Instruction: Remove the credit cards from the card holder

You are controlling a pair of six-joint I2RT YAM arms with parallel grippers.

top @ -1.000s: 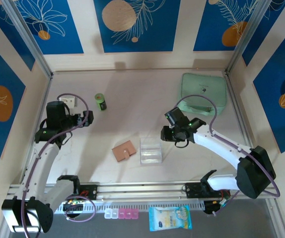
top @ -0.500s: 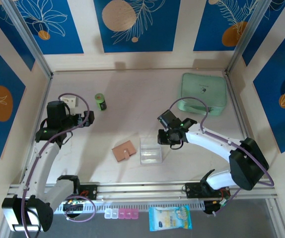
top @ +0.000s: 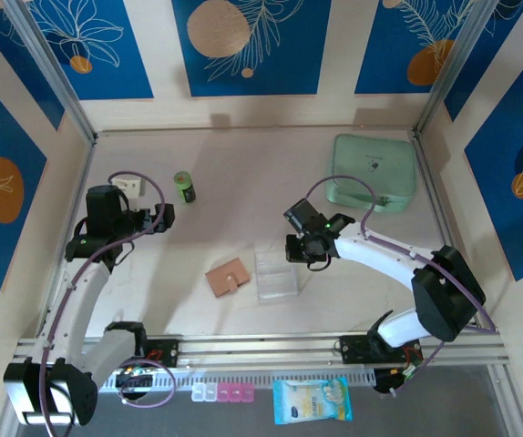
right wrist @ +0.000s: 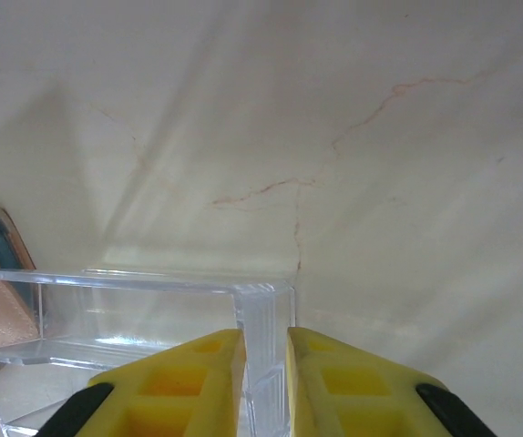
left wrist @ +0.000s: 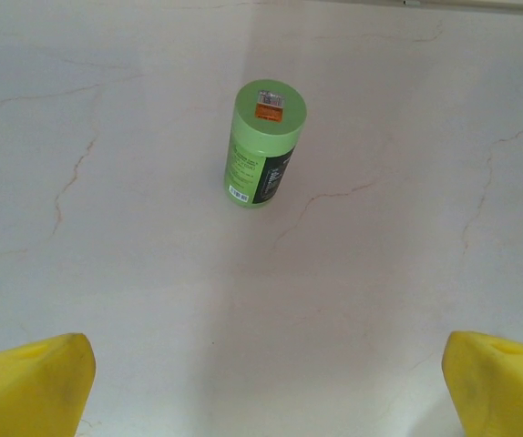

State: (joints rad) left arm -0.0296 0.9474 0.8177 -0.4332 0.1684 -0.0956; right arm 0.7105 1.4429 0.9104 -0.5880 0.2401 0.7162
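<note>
Card holder (top: pixel 228 278): closed, flat on tabletop (top: pixel 243 182), just beside clear tray (top: pixel 276 278) | R hand (right wrist: pixel 263 339): pinches tray wall | L hand (left wrist: pixel 266 387): open wide, nr green bottle (left wrist: pixel 263 146) | step: holder not yet opened | next: prob. reach holder, open it.

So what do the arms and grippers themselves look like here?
Left arm and right arm: white tubular links, black joint housings, a purple cable looping alongside. Left gripper and right gripper: bright yellow moulded plastic fingers with hollow pockets.

A green bottle (left wrist: pixel 263 146) stands on the pale table (left wrist: pixel 407 182), straight ahead of the left gripper (left wrist: pixel 266 373); its yellow fingers (left wrist: pixel 29 382) are wide apart.
</note>
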